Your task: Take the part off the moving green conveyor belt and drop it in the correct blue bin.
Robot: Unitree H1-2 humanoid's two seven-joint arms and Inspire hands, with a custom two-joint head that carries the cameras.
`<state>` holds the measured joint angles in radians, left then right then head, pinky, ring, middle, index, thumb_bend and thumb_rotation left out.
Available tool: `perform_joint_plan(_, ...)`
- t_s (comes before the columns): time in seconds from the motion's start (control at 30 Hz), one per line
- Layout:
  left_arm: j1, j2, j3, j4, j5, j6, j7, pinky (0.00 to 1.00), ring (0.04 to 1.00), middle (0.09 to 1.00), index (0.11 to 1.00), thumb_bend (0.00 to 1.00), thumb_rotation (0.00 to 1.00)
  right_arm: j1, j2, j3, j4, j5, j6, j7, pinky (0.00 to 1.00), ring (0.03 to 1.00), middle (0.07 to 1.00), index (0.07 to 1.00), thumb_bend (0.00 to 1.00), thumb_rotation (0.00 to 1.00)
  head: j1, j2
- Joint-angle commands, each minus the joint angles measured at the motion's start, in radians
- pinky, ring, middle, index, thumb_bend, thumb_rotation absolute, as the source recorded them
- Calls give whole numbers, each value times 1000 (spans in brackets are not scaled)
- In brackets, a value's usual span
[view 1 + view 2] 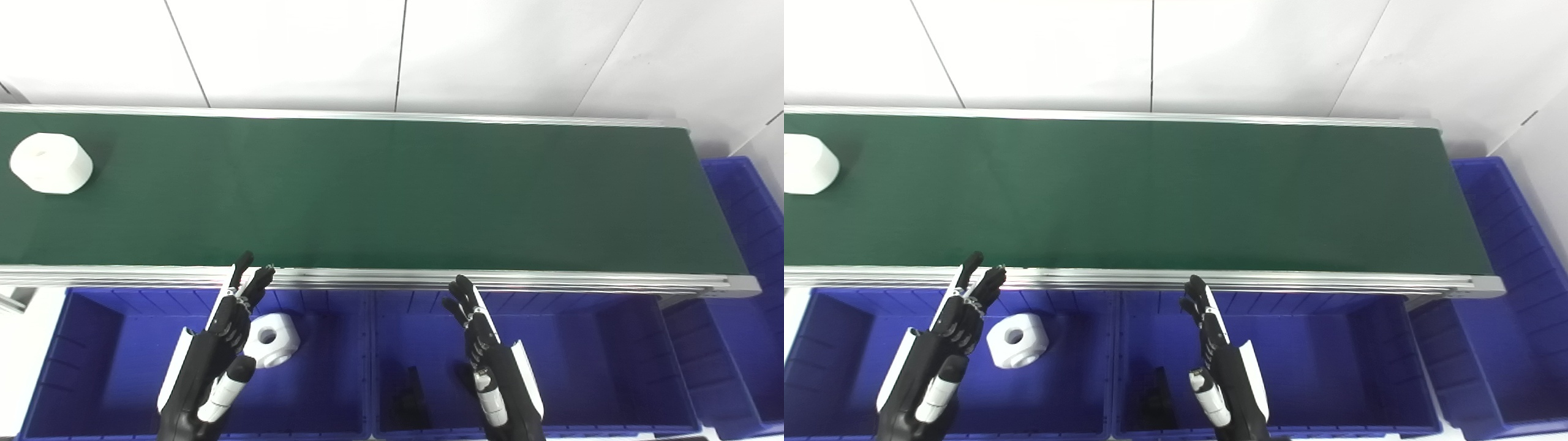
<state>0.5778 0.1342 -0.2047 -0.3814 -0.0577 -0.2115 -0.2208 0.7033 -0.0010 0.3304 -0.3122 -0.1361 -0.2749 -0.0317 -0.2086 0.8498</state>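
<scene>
three deep blue plastic bins sit around the long green conveyor belt (380, 190): the left blue bin (92, 367) and the middle blue bin (582, 367) lie side by side along its near rail, and a third blue bin (750, 245) stands past its right end. the left blue bin holds a white blocky part with a round through-hole (272, 340), resting on the bin floor toward the far right of that bin, its hole facing up and a little toward the near side. the middle blue bin holds a dark object (407, 398) on its near left floor, too dim to make out. the third bin's contents cannot be seen.

the task's thing, a chunky white faceted part with a faint recess in its top (51, 163), sits on the belt at the far left end, well apart from both hands. it looks squat and about as wide as long, so no long axis shows; its flat top faces up.

the left hand (217, 352) hangs over the left blue bin, just beside the holed part, fingers stretched out and spread, holding nothing. the right hand (490, 361) hangs over the middle blue bin, fingers likewise extended, empty.
</scene>
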Motion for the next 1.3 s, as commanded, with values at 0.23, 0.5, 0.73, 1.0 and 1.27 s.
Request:
perform_joint_plan(0.23, 8, 4, -1, -7, 9, -52, 3, 982, 954, 933, 1000, 766, 825, 12, 2, 3, -16, -4, -49, 4, 994, 936, 966, 990, 924, 1000, 3, -1)
perform_joint_plan(0.5, 6, 8, -1, -1, 8, -51, 0, 979, 954, 934, 1000, 759, 824, 9, 1, 4, -8, -10, -53, 5, 995, 939, 972, 996, 917, 1000, 2, -5)
perform_joint_plan(0.73, 4, 7, -5, 6, 12, -59, -1, 979, 957, 937, 1000, 737, 821, 8, -2, 1, -3, -4, -51, 6, 1000, 938, 970, 994, 914, 1000, 11, -14)
perform_joint_plan(1.0, 5, -21, -19, 76, 52, -134, 16, 950, 939, 915, 998, 753, 823, -2, -18, -15, 51, 20, -90, 9, 999, 939, 978, 1000, 929, 1000, 144, -109)
perform_joint_plan(1.27, -12, -57, -46, 184, 77, -191, 23, 882, 904, 880, 955, 719, 752, -38, -60, -46, 157, 99, -161, 42, 1000, 970, 998, 1000, 913, 1000, 271, -236)
